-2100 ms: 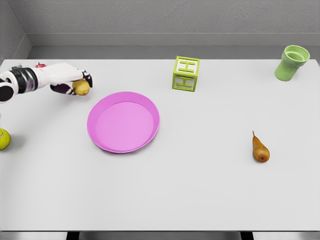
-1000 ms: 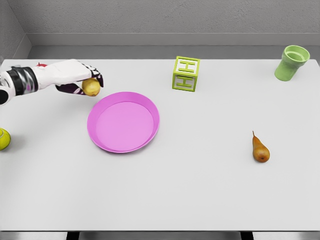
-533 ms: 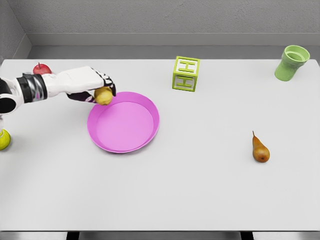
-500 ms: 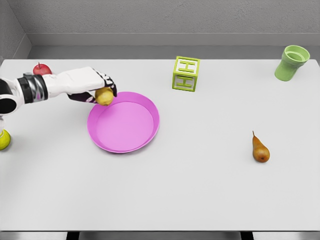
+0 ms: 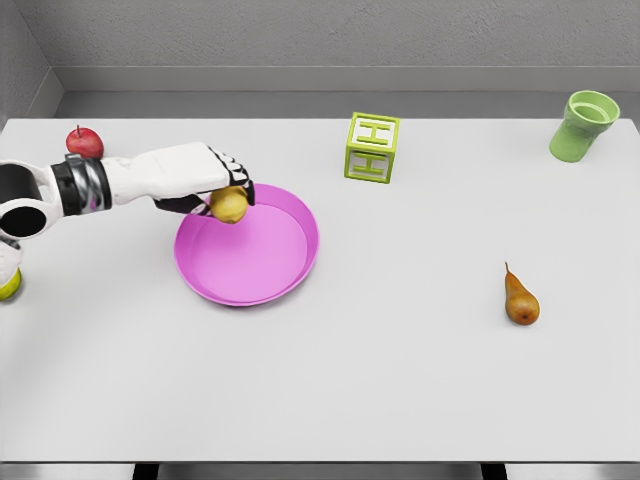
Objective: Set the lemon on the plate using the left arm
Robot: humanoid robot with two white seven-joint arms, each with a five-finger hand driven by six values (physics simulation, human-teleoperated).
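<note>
Left hand: the left hand [image 5: 205,178] reaches in from the picture's left, fingers curled down around the lemon [image 5: 229,205], which shows yellow beneath the fingertips
Lemon: held in the grasp, not resting on anything; it sits over the upper-left part of the plate [image 5: 300,225], just inside the rim on the hand's side
Plate: pink, round and shallow, flat on the desk [image 5: 400,380], with nothing lying in it yet
Key relation: the bare middle of the plate lies to the right of the lemon and a little nearer the camera; the lemon is over the edge zone, not the centre
Height: how far the lemon hangs above the plate floor cannot be told from this single view
Next move, as I judge it: carry the lemon a bit further toward the plate's middle, lower it, then open the fingers; let go near the rim and it could roll against the wall
Right hand: not in view
Elsewhere: a red apple [image 5: 84,142] behind the forearm, a green letter block [image 5: 372,148], a green cup [image 5: 583,126] and a pear [image 5: 520,298], all well apart from the plate
</note>
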